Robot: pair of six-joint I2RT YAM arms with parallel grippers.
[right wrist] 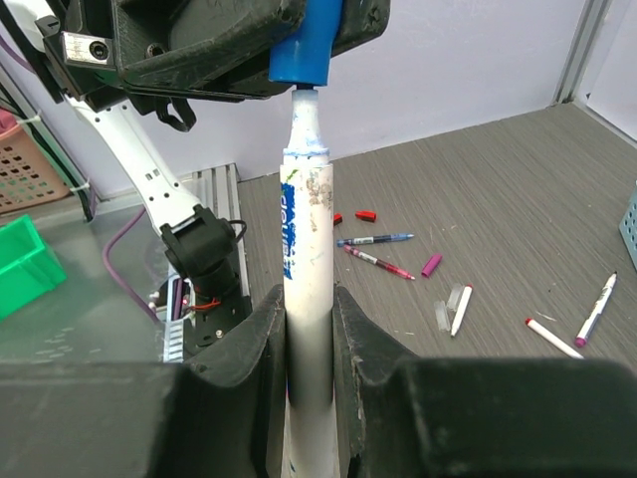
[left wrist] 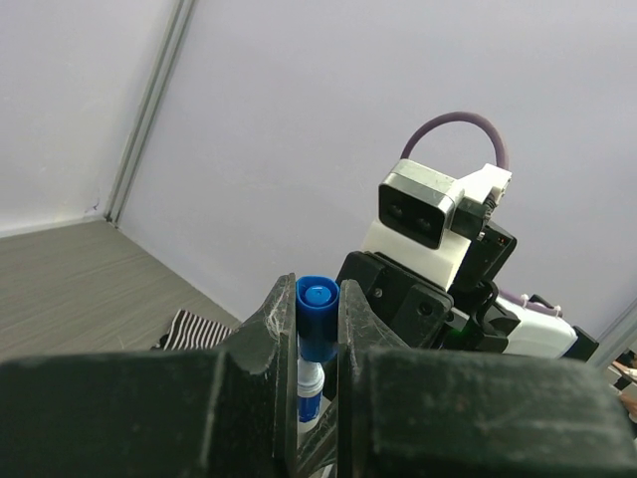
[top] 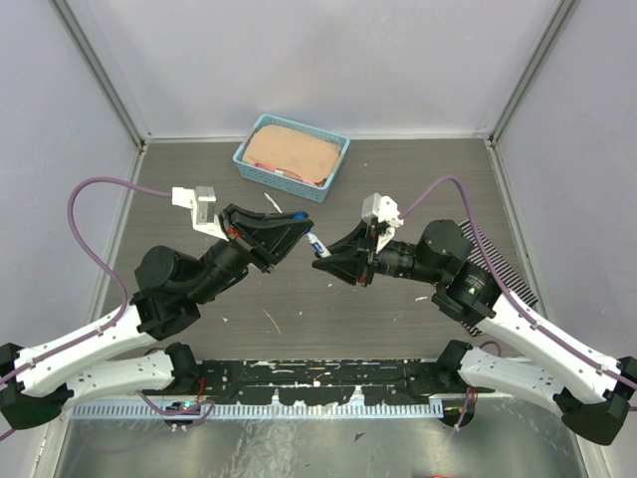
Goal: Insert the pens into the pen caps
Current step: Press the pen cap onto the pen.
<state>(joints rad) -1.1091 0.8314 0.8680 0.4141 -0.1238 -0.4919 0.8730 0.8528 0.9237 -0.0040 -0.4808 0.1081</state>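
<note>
1. Top view: you see both arms meeting mid-air over the table. Left gripper and right gripper sit tip to tip, with the pen bridging the gap. A blue basket stands at the far edge. Grip detail is too small to read here.
2. Left wrist view: you get the close-up the top view lacks. The left gripper's fingers are clamped on the blue cap; the pen's white barrel shows just below it.
3. Right wrist view: the right gripper's fingers are closed on the pen barrel, upright, its tip just entering the blue cap. Here you can also see loose pens and a magenta cap lying on the table behind.
</note>
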